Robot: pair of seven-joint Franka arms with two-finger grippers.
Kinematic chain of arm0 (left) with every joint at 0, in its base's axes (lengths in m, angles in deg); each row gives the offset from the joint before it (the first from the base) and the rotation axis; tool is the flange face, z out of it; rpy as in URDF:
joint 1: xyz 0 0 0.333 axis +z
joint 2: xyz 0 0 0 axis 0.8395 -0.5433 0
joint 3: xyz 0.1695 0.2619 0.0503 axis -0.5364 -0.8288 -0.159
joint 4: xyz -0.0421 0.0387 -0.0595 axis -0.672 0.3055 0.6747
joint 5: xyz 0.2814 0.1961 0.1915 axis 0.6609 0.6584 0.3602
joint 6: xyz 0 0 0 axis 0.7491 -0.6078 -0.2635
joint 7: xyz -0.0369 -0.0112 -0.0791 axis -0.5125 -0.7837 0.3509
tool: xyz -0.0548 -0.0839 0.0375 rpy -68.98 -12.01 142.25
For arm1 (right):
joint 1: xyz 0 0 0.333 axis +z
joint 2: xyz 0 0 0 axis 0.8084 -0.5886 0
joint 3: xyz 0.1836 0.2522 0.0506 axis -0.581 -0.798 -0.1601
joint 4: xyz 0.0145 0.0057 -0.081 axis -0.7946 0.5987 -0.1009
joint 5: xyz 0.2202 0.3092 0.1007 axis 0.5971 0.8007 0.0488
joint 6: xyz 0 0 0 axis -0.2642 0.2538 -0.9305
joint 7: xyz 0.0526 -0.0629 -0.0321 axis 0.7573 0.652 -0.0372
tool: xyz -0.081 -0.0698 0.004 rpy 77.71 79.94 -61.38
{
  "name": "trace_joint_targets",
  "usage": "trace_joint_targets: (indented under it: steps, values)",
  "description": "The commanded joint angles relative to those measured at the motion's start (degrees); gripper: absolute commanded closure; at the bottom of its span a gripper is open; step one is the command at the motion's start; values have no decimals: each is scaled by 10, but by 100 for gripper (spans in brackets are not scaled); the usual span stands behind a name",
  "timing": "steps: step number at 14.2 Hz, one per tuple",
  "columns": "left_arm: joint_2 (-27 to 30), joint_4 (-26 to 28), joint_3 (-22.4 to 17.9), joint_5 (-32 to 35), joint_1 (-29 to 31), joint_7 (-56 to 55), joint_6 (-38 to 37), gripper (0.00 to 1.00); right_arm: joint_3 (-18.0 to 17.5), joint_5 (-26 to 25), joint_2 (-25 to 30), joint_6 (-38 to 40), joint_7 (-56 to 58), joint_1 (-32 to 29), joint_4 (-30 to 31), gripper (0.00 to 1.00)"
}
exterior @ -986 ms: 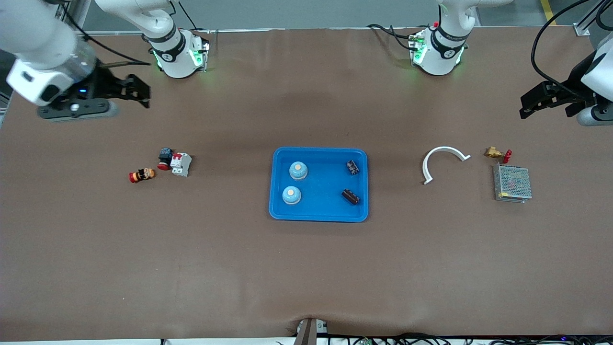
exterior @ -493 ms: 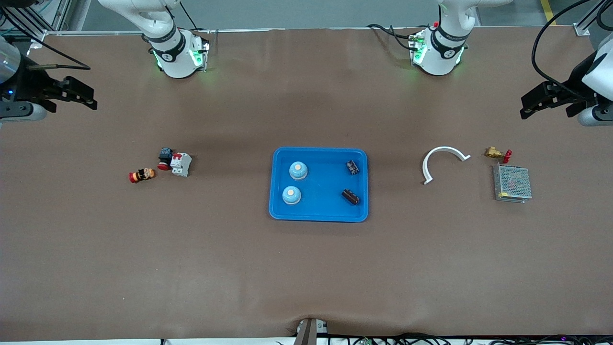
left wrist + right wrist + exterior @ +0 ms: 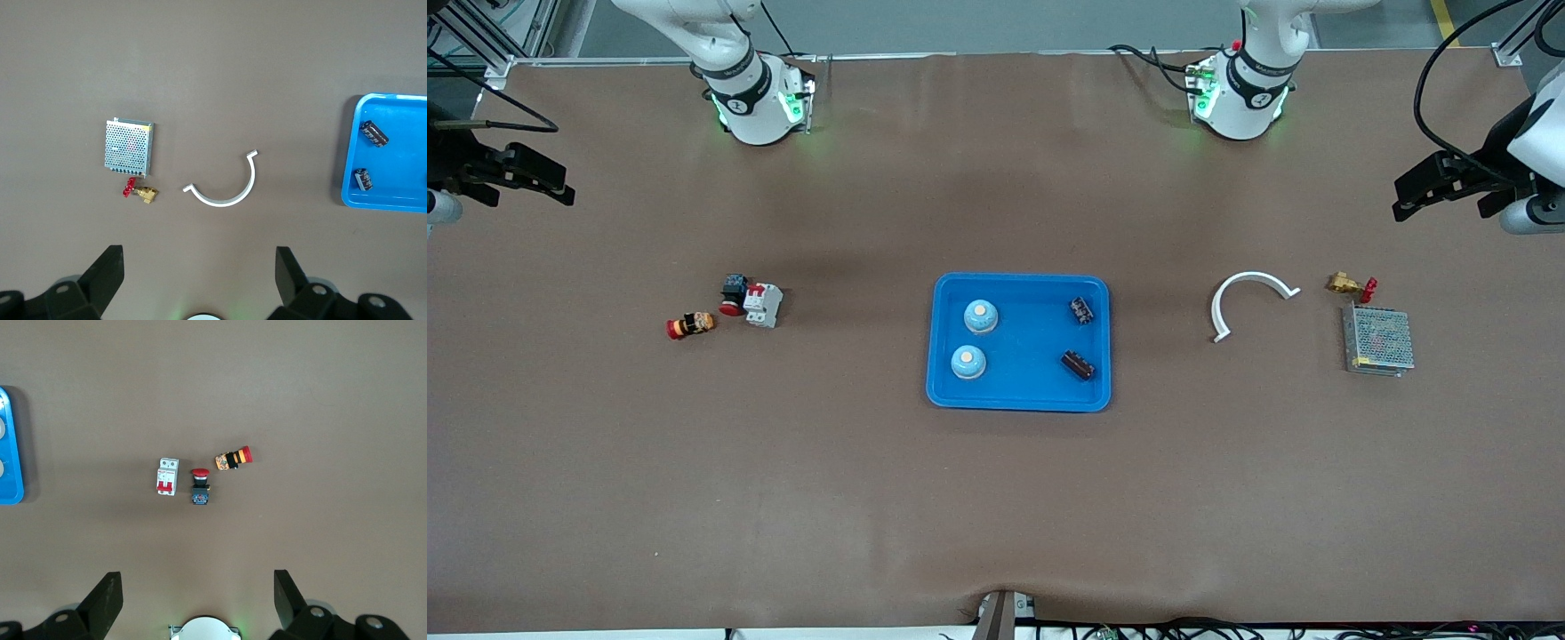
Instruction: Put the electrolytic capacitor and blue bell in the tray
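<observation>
The bright blue tray (image 3: pixel 1021 403) lies mid-table. In it stand two blue bells (image 3: pixel 980 316) (image 3: pixel 967 361), at the side toward the right arm's end. Two dark electrolytic capacitors (image 3: pixel 1082 310) (image 3: pixel 1078 364) lie at its other side, and the left wrist view shows them too (image 3: pixel 374 133) (image 3: pixel 363 179). My left gripper (image 3: pixel 1402 201) (image 3: pixel 199 259) hangs open and empty over the left arm's end of the table. My right gripper (image 3: pixel 562 188) (image 3: pixel 197 581) hangs open and empty over the right arm's end. A strip of the tray (image 3: pixel 15 447) shows in the right wrist view.
Toward the left arm's end lie a white curved strip (image 3: pixel 1254 276), a brass valve with a red handle (image 3: pixel 1347 284) and a metal mesh box (image 3: pixel 1378 340). Toward the right arm's end lie a red push button (image 3: pixel 734 293), a white breaker (image 3: pixel 763 304) and an orange-and-red button (image 3: pixel 690 325).
My right arm has drawn back toward its end of the table, its gripper staying open. The left arm and everything in the tray have not moved.
</observation>
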Motion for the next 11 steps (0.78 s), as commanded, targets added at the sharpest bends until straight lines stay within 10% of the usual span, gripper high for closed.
trace_joint_targets:
  steps: [1,11]
  values:
    - [-12,-19,1,-5,-6,0,3,0,-7,2,7,1,2,-7,-2,0]
    - [-14,-23,8,-5,1,-3,1,0,-8,2,5,1,3,-6,-25,0]
